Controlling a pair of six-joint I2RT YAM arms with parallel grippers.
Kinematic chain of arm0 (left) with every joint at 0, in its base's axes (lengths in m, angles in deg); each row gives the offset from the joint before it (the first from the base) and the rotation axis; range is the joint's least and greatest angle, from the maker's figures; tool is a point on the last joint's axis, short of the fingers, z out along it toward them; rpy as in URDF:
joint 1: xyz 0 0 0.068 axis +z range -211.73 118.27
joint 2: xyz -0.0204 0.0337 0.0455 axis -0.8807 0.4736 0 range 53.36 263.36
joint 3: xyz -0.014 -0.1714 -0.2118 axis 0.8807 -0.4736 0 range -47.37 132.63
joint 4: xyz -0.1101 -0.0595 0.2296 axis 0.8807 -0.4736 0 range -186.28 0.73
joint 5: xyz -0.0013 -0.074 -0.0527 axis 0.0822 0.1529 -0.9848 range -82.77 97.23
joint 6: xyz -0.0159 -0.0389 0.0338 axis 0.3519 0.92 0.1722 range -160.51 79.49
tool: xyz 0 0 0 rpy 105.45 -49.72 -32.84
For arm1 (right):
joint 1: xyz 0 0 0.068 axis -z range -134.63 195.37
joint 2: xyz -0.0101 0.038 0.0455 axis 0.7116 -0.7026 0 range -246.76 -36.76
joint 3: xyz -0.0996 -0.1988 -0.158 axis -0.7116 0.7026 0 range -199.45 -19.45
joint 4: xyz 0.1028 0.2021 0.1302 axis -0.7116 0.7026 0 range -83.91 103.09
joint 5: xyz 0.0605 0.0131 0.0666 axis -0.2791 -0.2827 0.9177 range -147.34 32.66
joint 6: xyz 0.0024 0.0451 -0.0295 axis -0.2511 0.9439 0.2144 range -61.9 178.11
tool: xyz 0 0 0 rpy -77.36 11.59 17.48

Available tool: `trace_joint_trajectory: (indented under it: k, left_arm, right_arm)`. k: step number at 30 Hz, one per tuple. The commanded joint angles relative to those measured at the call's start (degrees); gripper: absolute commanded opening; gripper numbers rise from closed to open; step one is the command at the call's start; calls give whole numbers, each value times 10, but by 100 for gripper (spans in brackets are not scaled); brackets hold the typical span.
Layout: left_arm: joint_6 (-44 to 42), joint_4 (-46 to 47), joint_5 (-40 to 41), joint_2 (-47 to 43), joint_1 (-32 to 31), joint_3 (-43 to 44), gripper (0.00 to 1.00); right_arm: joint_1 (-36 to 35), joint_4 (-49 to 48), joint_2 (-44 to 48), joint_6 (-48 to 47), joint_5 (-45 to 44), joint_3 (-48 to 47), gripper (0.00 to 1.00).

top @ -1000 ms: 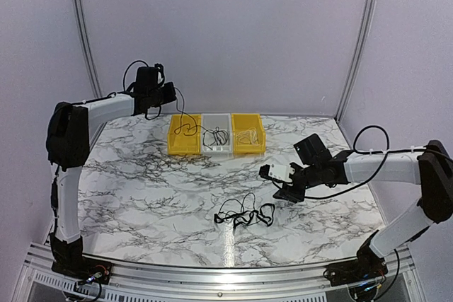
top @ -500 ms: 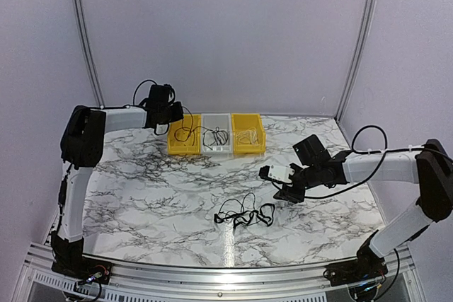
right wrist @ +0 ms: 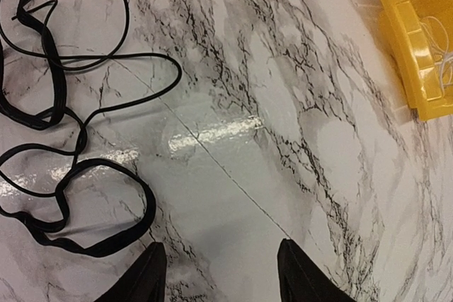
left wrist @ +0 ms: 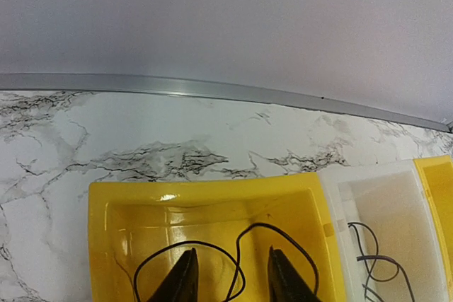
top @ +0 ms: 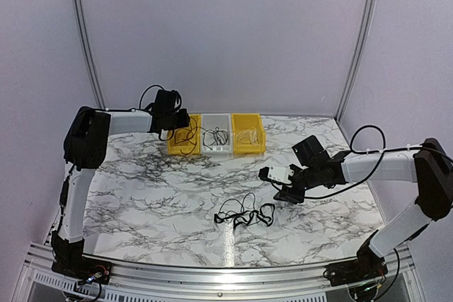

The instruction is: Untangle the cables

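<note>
The white bin (top: 217, 148) sits mid-row at the far side of the marble table (top: 141, 189), with a yellow bin (top: 182, 150) touching its left side and a second yellow bin (top: 248, 148) touching its right. The left gripper (left wrist: 232, 282) hangs over the yellow bin left of the white one, fingers apart, and a thin black cord (left wrist: 263, 225) loops loose on that bin's floor between them, not pinched. Another thin cord (left wrist: 375, 265) lies curled inside the white bin itself. The main tangle of cables (top: 244, 215) lies flat on the marble well in front of the white bin, a little to its right. The right gripper (right wrist: 223, 281) hovers further right of the white bin, just beside that tangle, its fingers spread over bare marble and holding nothing
</note>
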Motion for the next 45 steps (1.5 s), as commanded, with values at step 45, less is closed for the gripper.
trace_joint_trajectory:
  k: [45]
  left_arm:
    - [21,-145,-63,-101,-21,-86,48]
  right_arm:
    - [3,11,-6,28,45,-49,52]
